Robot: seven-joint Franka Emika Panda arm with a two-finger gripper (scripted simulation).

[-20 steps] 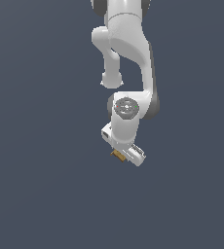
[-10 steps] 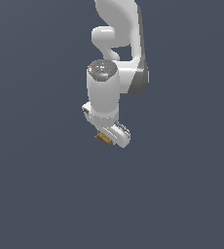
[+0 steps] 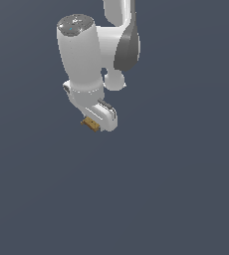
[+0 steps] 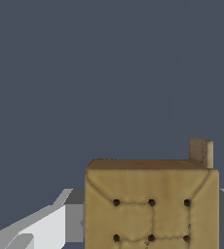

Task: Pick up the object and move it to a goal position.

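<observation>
The object is a tiny tan-brown squarish block [image 3: 90, 123] with dark specks on top. In the exterior view it sits at the tip of my white gripper [image 3: 92, 122], held clear of the grey ground. In the wrist view the block [image 4: 150, 204] fills the space between my two fingers [image 4: 72, 221], which press on its two sides. A small tab sticks up from one corner of the block. My gripper is shut on the block. The white arm [image 3: 81, 55] rises above it.
Plain dark grey-blue ground [image 3: 176, 189] lies all around, with no other objects, containers or edges in view. No goal marker shows in either view.
The arm has swung toward the exterior view's left and upward, carrying the block with it. The wrist has hardly turned, so the big link still faces the camera.
</observation>
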